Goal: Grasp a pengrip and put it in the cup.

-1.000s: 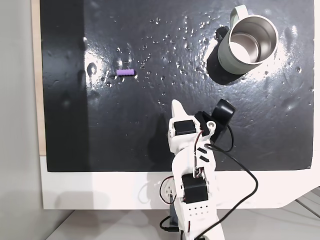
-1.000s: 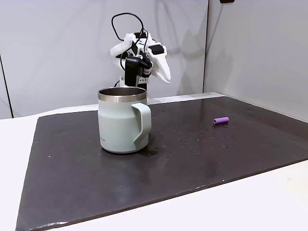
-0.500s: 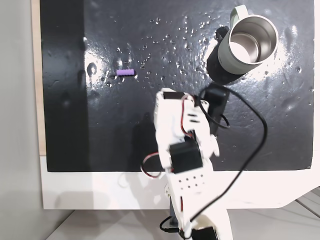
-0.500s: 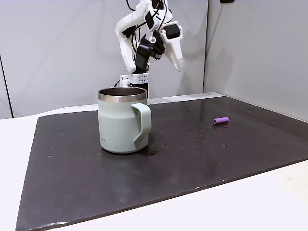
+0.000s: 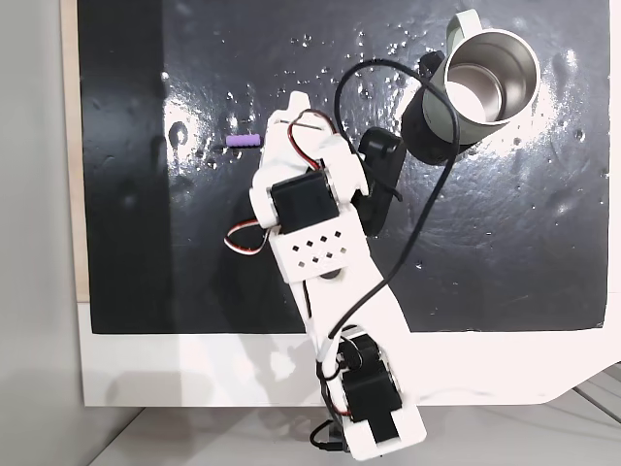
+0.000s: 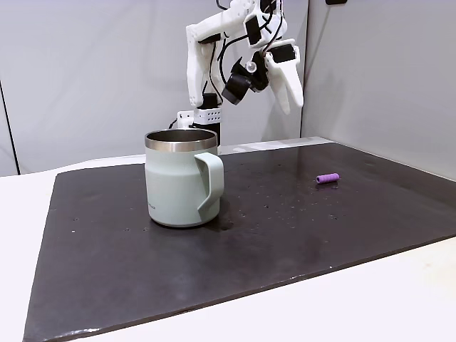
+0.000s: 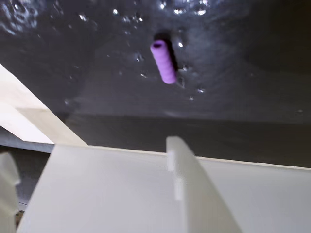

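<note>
The purple pengrip (image 5: pixel 244 141) lies on the black mat left of centre in a fixed view, and at the right (image 6: pixel 328 178) in the other. The wrist view looks down on the pengrip (image 7: pixel 164 61) beyond my white finger (image 7: pixel 121 189). The pale mug (image 5: pixel 480 87) stands upright and empty at the far right corner of the mat, with its handle toward the camera (image 6: pixel 182 178) in the side-on fixed view. My gripper (image 5: pixel 291 103) hovers high above the mat (image 6: pixel 293 108), just right of the pengrip in a fixed view. Its jaws are opening, with nothing held.
The black mat (image 5: pixel 146 243) covers most of the white table (image 5: pixel 194 369), and the arm's base stands at the near edge. In a fixed view a grey wall (image 6: pixel 377 78) rises behind the mat. A black cable (image 5: pixel 427 209) loops off the arm near the mug.
The arm has unfolded from near its base and reached out over the mat toward the pengrip. The mug and the pengrip have stayed put.
</note>
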